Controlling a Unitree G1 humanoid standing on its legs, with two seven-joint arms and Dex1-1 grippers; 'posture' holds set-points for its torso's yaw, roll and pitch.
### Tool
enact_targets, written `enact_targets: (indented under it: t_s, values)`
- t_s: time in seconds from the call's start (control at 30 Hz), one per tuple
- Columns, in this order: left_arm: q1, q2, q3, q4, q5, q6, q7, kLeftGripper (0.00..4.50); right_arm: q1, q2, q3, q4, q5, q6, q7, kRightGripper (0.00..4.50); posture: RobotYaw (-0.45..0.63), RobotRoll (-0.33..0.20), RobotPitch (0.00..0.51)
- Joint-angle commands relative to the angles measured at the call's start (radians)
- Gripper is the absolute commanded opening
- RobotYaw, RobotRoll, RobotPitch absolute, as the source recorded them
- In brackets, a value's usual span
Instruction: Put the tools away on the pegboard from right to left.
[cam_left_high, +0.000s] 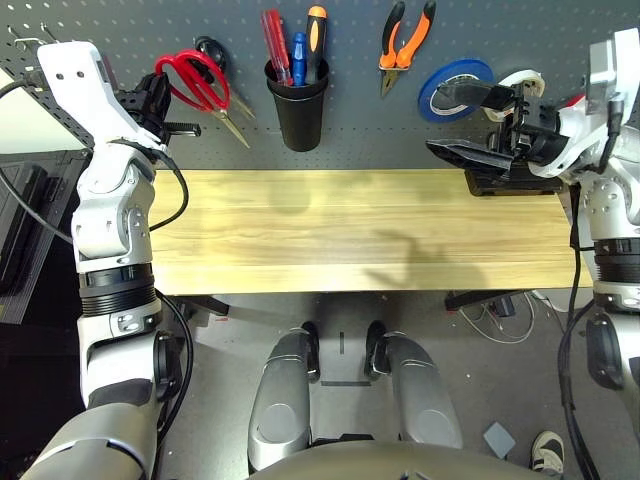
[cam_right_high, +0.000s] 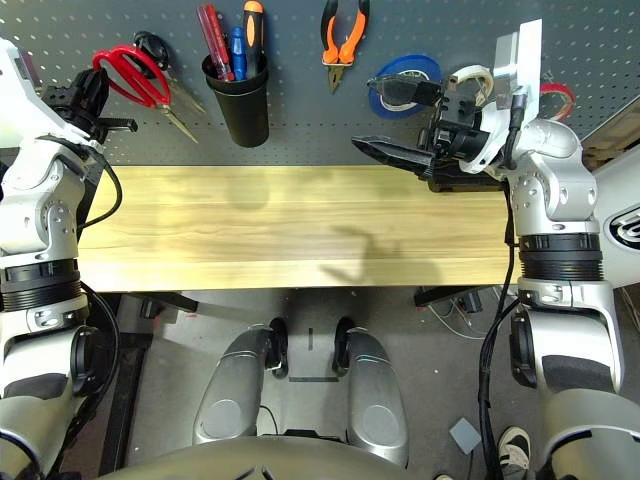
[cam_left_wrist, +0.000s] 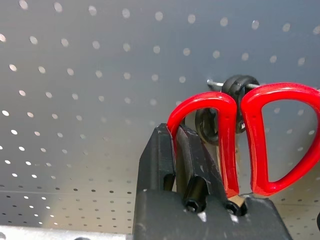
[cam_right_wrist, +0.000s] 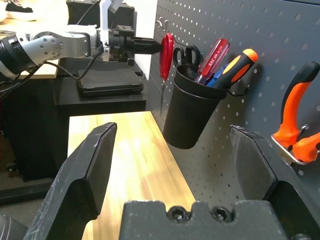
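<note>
On the left of the dark grey pegboard (cam_left_high: 360, 125), my left gripper (cam_left_high: 165, 97) is shut on one handle loop of the red-handled scissors (cam_left_high: 195, 78). The wrist view shows its fingers (cam_left_wrist: 167, 150) pinching that loop (cam_left_wrist: 228, 145) beside a metal hook. The red-handled screwdriver (cam_left_high: 274, 42) stands in the black cup (cam_left_high: 298, 112). Orange-and-black pliers (cam_left_high: 405, 42) hang to the right of the cup. A thin red tape ring (cam_right_high: 562, 97) peeks out behind my right wrist. My right gripper (cam_left_high: 468, 125) is open and holds nothing, just in front of the board's right side.
Black-handled scissors (cam_left_high: 210, 48) hang on the same hook, behind the red ones. A blue tape roll (cam_left_high: 455, 85) and a white one (cam_left_high: 522, 80) hang near the right gripper. The wooden tabletop (cam_left_high: 350, 230) lies below the board.
</note>
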Motion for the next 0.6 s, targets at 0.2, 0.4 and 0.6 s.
enact_targets:
  t_s: [0.2,0.4,0.6]
  values:
    - [0.112,0.009,0.035,-0.163,-0.015,0.023,-0.004,0.03,0.006,-0.002,0.003,0.019,-0.012,-0.022,0.02,4.5,0.03,0.0,0.191]
    - [0.14,0.015,0.047,-0.253,-0.035,0.084,-0.008,0.03,-0.007,0.004,0.007,0.043,-0.02,-0.034,0.029,4.5,0.04,0.0,0.189]
    - [0.098,0.029,0.039,-0.248,-0.031,0.123,-0.005,0.03,-0.01,0.007,0.009,0.052,-0.023,-0.043,0.035,4.5,0.04,0.0,0.183]
